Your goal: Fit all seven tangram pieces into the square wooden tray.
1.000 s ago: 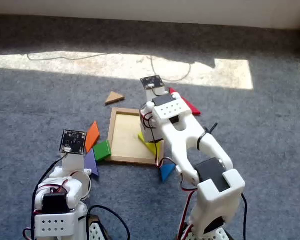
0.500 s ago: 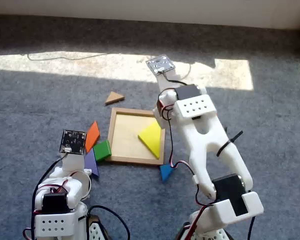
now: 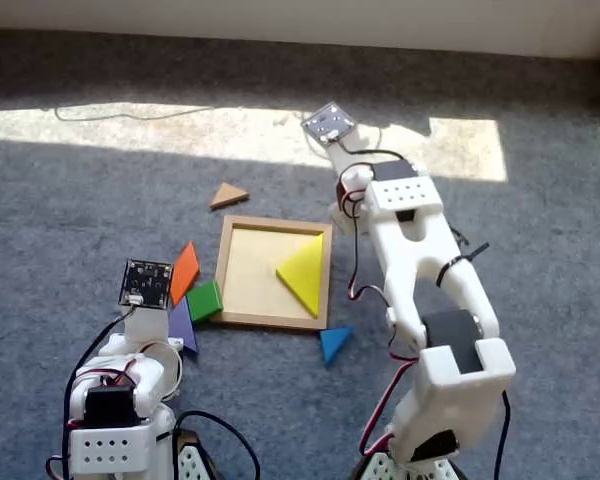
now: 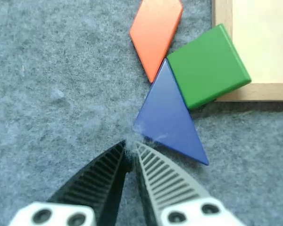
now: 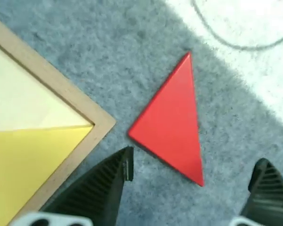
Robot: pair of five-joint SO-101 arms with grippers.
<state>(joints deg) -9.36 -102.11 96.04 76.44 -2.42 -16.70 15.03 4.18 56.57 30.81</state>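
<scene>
The square wooden tray (image 3: 242,270) lies mid-carpet with a yellow triangle (image 3: 305,275) flat in its right half. My right gripper (image 5: 194,161) is open just past the tray's far right corner (image 5: 80,106), its fingers either side of a red triangle (image 5: 172,125) on the carpet. My left gripper (image 4: 130,148) is shut and empty, tips at the corner of a blue-purple triangle (image 4: 170,117). That triangle touches a green square (image 4: 207,66) and an orange parallelogram (image 4: 155,30) beside the tray's left edge. A small blue triangle (image 3: 333,343) lies below the tray and a tan triangle (image 3: 227,195) above it.
The right arm (image 3: 410,250) stretches along the tray's right side and covers the red triangle from above. The left arm (image 3: 120,400) sits at the lower left. A thin cable (image 3: 130,113) runs over the sunlit strip of carpet at the back.
The right arm swung from over the tray toward the far right corner, leaving the yellow triangle lying in the tray. The left arm has not moved.
</scene>
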